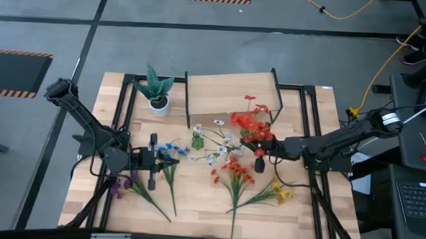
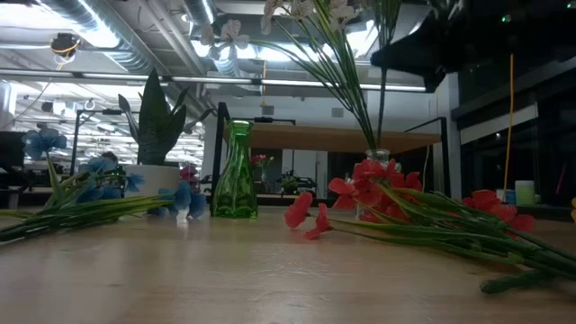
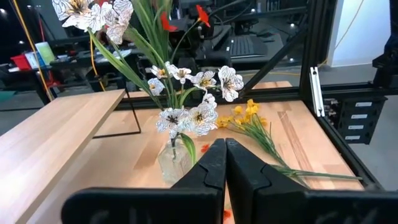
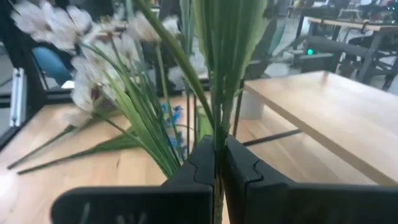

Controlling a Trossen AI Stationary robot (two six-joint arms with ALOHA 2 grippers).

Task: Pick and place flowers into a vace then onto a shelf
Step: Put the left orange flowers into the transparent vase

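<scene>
A clear glass vase (image 3: pixel 174 163) stands mid-table with white flowers (image 3: pixel 199 115) in it, leaning toward the left arm. My right gripper (image 4: pixel 216 163) is level just above the vase, shut on the stem of a red-blossomed sprig (image 1: pixel 250 125). My left gripper (image 3: pixel 225 158) is shut with nothing in it and hovers left of the vase, over blue flowers (image 1: pixel 172 151) that lie flat. A green vase (image 2: pixel 236 171) stands near the shelf (image 1: pixel 232 88), which is at the table's far side. My right gripper pinches the red sprig's green stem and leaves (image 4: pixel 215 134) between its two fingers. The fingers come level from the table's right and lie across the upright stem. The blossoms stand above the fingers. In the low view the stem (image 2: pixel 382 99) runs down to the vase mouth.
Orange-red flowers (image 1: pixel 234 171), yellow flowers (image 1: pixel 282 194) and purple flowers (image 1: pixel 124 184) lie on the near half of the table. A spiky plant in a white pot (image 1: pixel 156 94) stands far left, beside the shelf. A black frame (image 1: pixel 309 138) borders the table.
</scene>
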